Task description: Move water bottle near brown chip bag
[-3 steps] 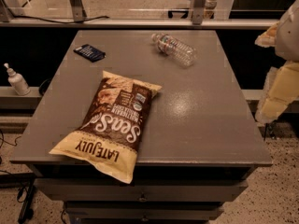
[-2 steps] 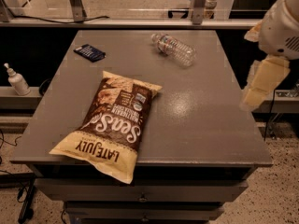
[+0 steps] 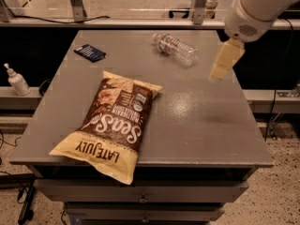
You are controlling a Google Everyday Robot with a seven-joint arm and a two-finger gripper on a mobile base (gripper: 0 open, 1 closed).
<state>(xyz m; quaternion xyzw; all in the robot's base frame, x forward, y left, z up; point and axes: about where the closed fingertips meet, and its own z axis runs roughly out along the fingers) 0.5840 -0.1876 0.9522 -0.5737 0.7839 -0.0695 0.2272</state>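
Tool [image 3: 226, 60] shifts in over the table's [image 3: 201, 125] right side (grip state: cannot tell), near the lying water bottle [image 3: 176, 48]; brown chip bag [image 3: 115, 125] unmoved.

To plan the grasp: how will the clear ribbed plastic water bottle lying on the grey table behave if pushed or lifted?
The clear plastic water bottle lies on its side, so a sideways push might roll it. It seems empty, so likely light; its thin walls may dent when squeezed. The gripper hangs right of it in the view, not touching.
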